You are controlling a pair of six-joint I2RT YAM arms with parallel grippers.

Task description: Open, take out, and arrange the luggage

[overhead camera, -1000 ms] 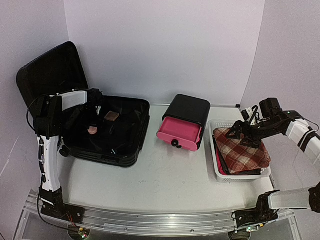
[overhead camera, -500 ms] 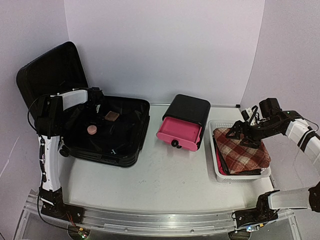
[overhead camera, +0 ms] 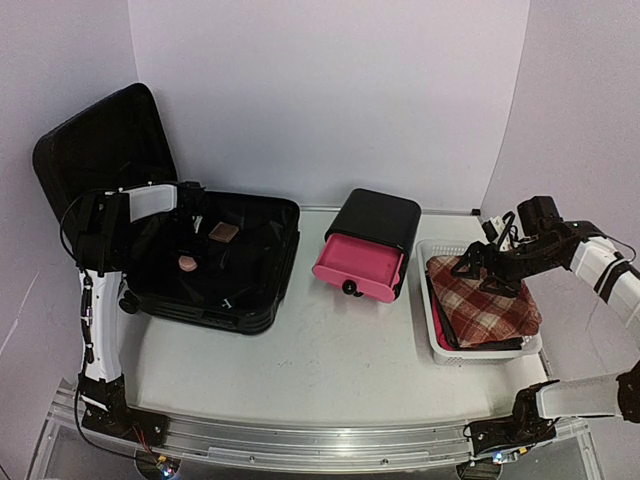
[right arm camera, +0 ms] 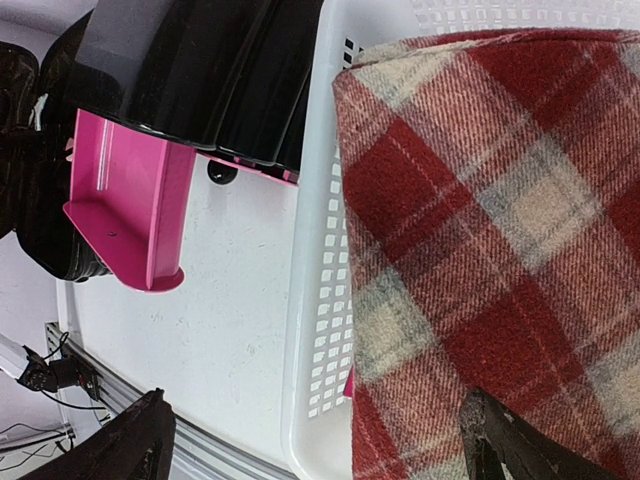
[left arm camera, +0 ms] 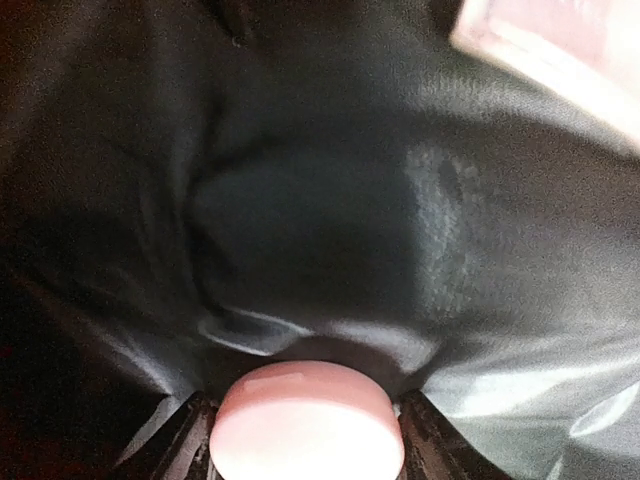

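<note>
The luggage (overhead camera: 245,305), a big black suitcase, lies open at the left with its lid (overhead camera: 100,150) standing upright. Inside it, on the black lining (left arm camera: 330,220), rests a small pink round disc (overhead camera: 186,262), and a brownish square piece (overhead camera: 223,232) lies farther back. My left gripper (overhead camera: 186,252) reaches down into the case. In the left wrist view its fingers (left arm camera: 185,440) press against both sides of the disc (left arm camera: 305,425). My right gripper (overhead camera: 487,268) hovers open over a red plaid cloth (overhead camera: 485,300), with nothing between its jaws (right arm camera: 320,450).
A white mesh basket (overhead camera: 437,345) at the right holds the plaid cloth (right arm camera: 500,200). A black box (overhead camera: 378,218) with its pink drawer (overhead camera: 358,268) pulled out stands mid-table, between suitcase and basket. The white basket wall (right arm camera: 320,300) and pink drawer (right arm camera: 125,200) also show in the right wrist view.
My left gripper has narrowed its jaws onto the pink disc inside the suitcase. The right arm has not moved.
</note>
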